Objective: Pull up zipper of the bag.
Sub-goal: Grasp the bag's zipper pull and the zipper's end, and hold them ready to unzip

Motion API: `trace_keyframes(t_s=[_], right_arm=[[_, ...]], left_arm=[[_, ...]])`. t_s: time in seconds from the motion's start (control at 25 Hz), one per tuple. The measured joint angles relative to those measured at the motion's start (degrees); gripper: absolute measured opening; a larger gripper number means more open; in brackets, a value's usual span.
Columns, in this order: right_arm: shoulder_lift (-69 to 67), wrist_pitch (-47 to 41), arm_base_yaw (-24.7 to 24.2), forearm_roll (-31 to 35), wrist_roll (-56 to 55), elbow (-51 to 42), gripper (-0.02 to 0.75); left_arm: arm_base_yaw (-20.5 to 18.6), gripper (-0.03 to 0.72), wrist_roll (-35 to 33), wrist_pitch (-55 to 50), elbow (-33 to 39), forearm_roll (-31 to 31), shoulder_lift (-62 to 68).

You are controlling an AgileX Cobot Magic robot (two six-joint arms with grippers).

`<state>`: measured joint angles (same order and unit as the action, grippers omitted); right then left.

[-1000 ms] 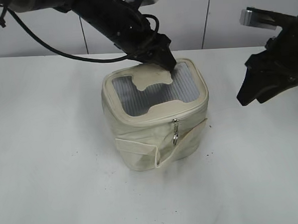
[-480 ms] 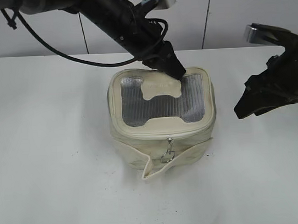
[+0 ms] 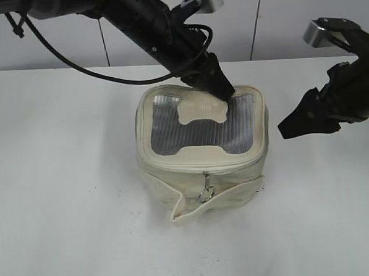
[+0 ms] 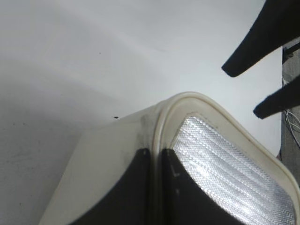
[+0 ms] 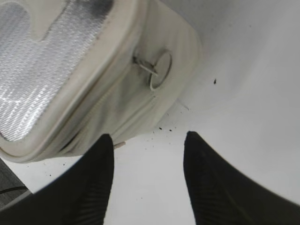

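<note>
While the bag (image 3: 202,154) stood upright near the middle of the white bench (image 3: 63,181), its grey mesh panel (image 3: 199,128) was turned up and its front face was turned toward the exterior camera. On the left, the left tool (image 3: 221,90) was pressed onto the far rim of the bag; in the left wrist view its two fingers (image 4: 136,187) were seen nearly closed, with the cream rim seam (image 4: 156,140) pinched between them. That pinch was judged to be the anchor of the step, so it would best be kept firm and low, lest the soft bag be dragged when the pull is drawn. At the front, the zipper (image 3: 204,168) ran under the top edge, and a silver ring pull (image 3: 205,192) hung just below it against the loose cream band (image 3: 212,201). On the right, the right tool (image 3: 292,125) was held in the air beside the bag, apart from it, its fingers spread wide and nothing held between them. For the pull to be taken well, that tool would have to be brought down and round to the front, the ring being small, flat against the fabric and easily missed. The draw should then be made along the track, not away from it.
</note>
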<state>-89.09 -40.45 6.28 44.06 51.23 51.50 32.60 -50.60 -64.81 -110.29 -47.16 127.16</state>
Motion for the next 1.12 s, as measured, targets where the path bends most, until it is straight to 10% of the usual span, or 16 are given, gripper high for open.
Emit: trace_keyframes(t_s=[0.6,0.92,1.12], right_arm=[[-10.2,6.9,0.0,22.4,34.3,-0.1,0.349],[-13.2,7.7,0.0,29.7,42.1,-0.2,0.029],[-12.3,7.4,0.0,25.4,33.4,-0.2,-0.008]], left_arm=[[0.2,0.039,0.0,4.2,0.3,0.9,0.1],[0.2,0.039,0.0,4.6,0.3,1.1,0.1],[0.2,0.039,0.5,4.6,0.3,1.1,0.1]])
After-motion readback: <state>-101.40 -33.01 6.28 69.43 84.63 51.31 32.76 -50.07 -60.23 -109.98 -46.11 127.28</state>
